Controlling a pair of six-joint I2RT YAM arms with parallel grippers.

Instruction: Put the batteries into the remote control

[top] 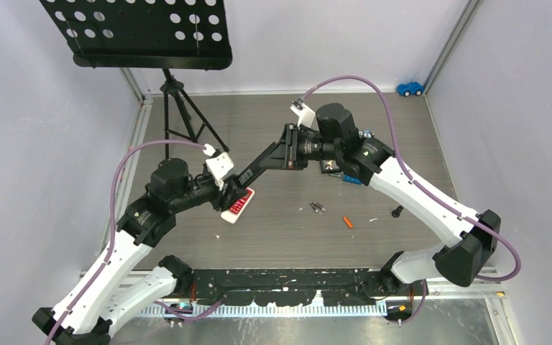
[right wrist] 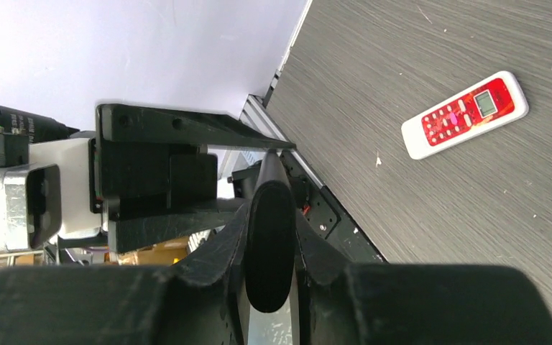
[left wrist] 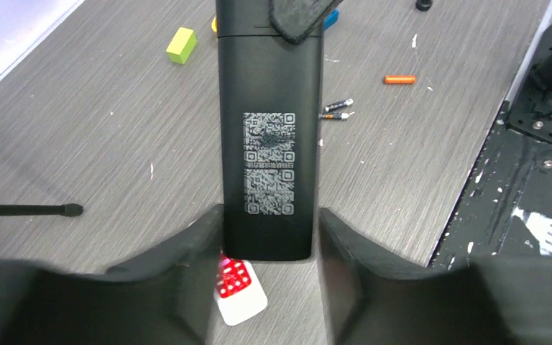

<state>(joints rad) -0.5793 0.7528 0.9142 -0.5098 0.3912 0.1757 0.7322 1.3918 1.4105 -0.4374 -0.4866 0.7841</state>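
Top external view, bench (top: 280, 237): grey wood-grain, carrying the loose things; both arms reach in over it.
Black remote (top: 262, 164): held up off the bench between the two hands. Its long axis slants from near-left to far-right, and its back, printed with square codes, faces the left wrist camera.
Left hand (left wrist: 269, 219): opening around the black remote's near end, a finger on each side.
Right hand (right wrist: 269, 215): clamped on the far end, seen edge-on.
Red-and-white remote (top: 238, 205): flat on the bench, just under the left hand.
Dark battery pair (top: 317, 208): side by side on the bench, right of the held remote and lying across its axis.
Orange battery (top: 347, 222): near the pair, further right.
Deciding relation: every battery lies nearer the right hand, so I judge that hand the likelier to fetch.
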